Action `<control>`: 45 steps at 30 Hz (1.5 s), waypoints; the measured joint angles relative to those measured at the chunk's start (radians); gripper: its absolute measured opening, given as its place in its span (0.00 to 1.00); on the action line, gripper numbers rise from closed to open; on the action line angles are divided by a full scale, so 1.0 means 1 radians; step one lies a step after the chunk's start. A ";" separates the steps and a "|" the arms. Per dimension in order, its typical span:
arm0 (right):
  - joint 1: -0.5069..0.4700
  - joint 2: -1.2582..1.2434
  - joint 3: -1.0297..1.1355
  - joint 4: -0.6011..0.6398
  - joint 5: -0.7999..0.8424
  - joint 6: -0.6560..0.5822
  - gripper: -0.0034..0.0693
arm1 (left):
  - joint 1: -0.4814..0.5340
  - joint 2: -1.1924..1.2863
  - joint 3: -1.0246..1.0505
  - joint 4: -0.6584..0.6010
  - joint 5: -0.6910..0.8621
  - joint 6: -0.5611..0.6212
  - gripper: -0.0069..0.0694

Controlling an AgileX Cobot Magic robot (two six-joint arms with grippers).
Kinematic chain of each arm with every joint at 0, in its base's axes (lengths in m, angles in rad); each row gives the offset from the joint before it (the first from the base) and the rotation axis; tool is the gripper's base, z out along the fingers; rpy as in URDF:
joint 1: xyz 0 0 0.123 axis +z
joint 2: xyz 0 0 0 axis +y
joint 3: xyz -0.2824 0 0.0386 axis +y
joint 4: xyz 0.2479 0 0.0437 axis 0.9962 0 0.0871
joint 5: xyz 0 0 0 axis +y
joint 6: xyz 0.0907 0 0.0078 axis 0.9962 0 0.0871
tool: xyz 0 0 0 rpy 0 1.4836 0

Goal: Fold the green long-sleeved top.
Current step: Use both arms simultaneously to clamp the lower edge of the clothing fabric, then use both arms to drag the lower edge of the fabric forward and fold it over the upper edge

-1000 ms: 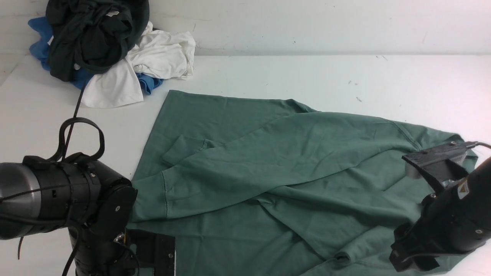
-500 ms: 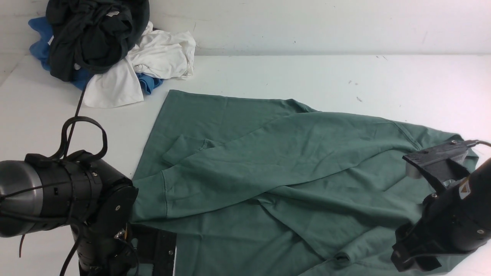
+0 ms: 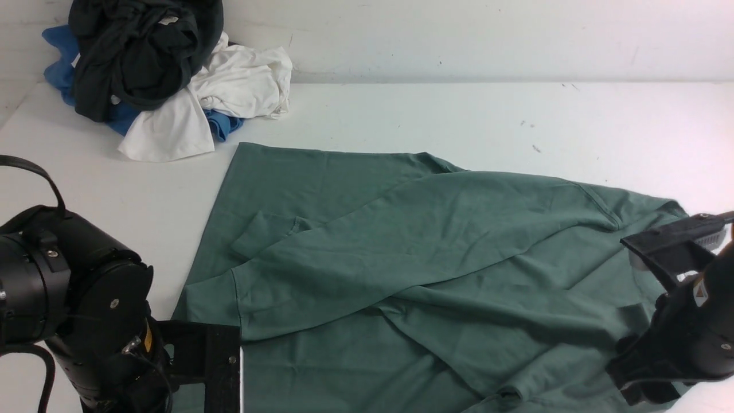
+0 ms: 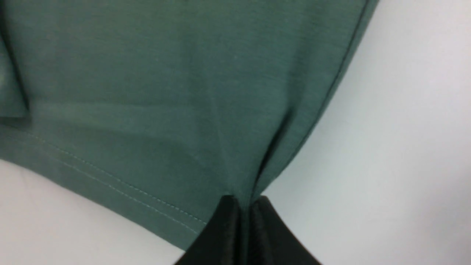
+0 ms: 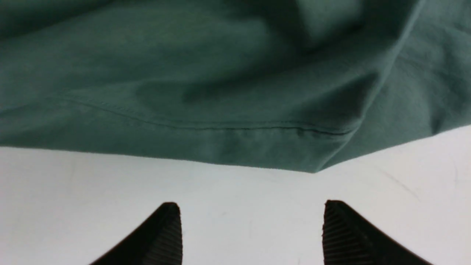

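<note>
Green long-sleeved top (image 3: 401, 241) lies spread — left gripper (image 4: 244, 201) pinches its hem, right gripper (image 5: 251, 205) gapes wide.

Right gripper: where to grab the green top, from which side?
Best pinch the seamed edge of the green top near its corner, sliding the right gripper in low over the table; that edge lies flat, straight ahead of the open jaws.

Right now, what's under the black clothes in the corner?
A white garment and a blue garment stick out from under the black garment. How far they reach beneath it, and anything else there, is covered.
</note>
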 joint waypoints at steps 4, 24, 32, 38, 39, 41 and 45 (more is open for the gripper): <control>-0.042 0.098 0.024 -0.003 -0.067 0.020 0.70 | 0.000 0.000 0.000 -0.001 0.000 -0.004 0.09; -0.048 0.131 0.025 -0.009 -0.156 0.019 0.08 | 0.000 -0.017 0.000 0.021 -0.004 -0.055 0.10; -0.048 -0.066 -0.029 -0.029 -0.013 0.006 0.07 | 0.000 -0.098 -0.083 0.121 0.050 -0.179 0.10; -0.053 -0.049 -0.272 -0.059 0.128 -0.060 0.07 | 0.011 -0.072 -0.303 0.225 0.073 -0.204 0.11; -0.060 -0.032 -0.327 -0.059 0.143 -0.071 0.07 | 0.021 -0.048 -0.341 0.232 0.073 -0.203 0.11; -0.081 0.013 -0.418 -0.059 0.167 -0.096 0.07 | 0.049 0.001 -0.426 0.235 0.073 -0.195 0.11; -0.117 0.115 -0.582 -0.051 0.178 -0.149 0.07 | 0.097 0.094 -0.557 0.231 0.071 -0.147 0.11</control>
